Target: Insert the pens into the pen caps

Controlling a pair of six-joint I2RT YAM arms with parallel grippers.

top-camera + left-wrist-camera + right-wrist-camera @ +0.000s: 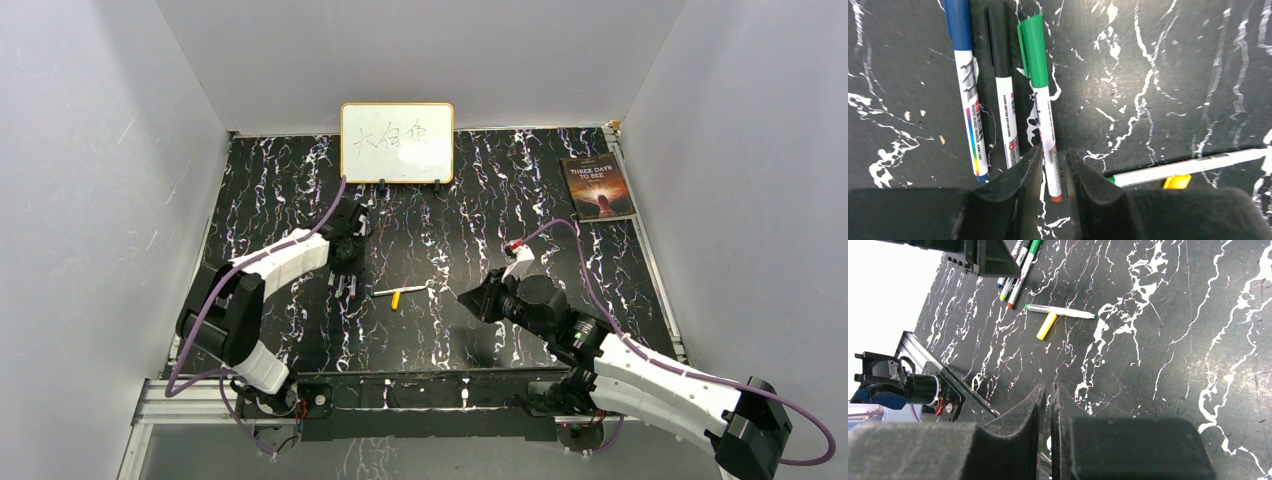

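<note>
Black white-veined tabletop (pixel 480 200), white walls (pixel 420 50); left gripper (pixel 1054 152) slightly spread astride green-capped pen (pixel 1040 95); right gripper (pixel 1049 390) pressed together, empty

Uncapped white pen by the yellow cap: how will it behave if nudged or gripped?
The thin white uncapped pen looks round and clipless, so it probably rolls if nudged. It seems rigid plastic, so a pinch should lift it without sag. The stubby yellow cap beside it may get shoved along.

High rear overhead view; close, downward left wrist view; wider, slanted right wrist view, yellow cap (pixel 1046 326) common to all three.
</note>
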